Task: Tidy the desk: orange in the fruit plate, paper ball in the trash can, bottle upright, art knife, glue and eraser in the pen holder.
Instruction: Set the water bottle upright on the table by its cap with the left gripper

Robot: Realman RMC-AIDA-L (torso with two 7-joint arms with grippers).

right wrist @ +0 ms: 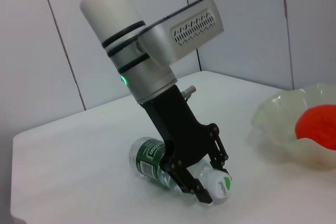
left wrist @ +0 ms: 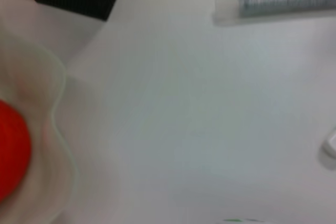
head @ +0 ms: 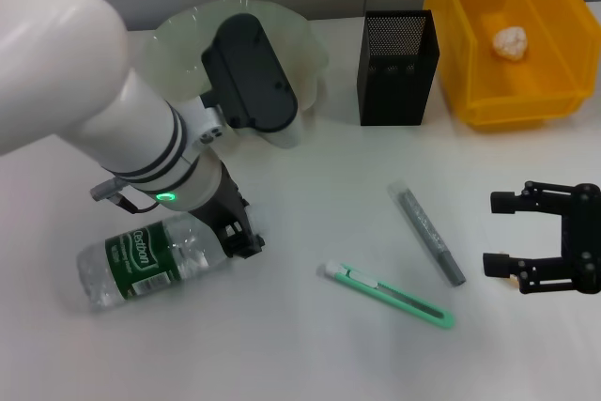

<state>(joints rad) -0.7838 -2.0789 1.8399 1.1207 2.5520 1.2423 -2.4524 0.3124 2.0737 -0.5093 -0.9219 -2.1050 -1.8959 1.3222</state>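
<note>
The left gripper (right wrist: 206, 183) is closing around the neck of the lying bottle (right wrist: 157, 162); an orange (right wrist: 316, 122) is sitting in the plate (right wrist: 273, 124).

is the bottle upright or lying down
Lying down: the bottle rests on its side on the desk, cap end between the left gripper fingers.

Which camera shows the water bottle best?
The right wrist view: the whole bottle lies on its side, white cap showing, the left hand around its neck. The head view hides its neck behind the arm; the left wrist view misses it.
</note>
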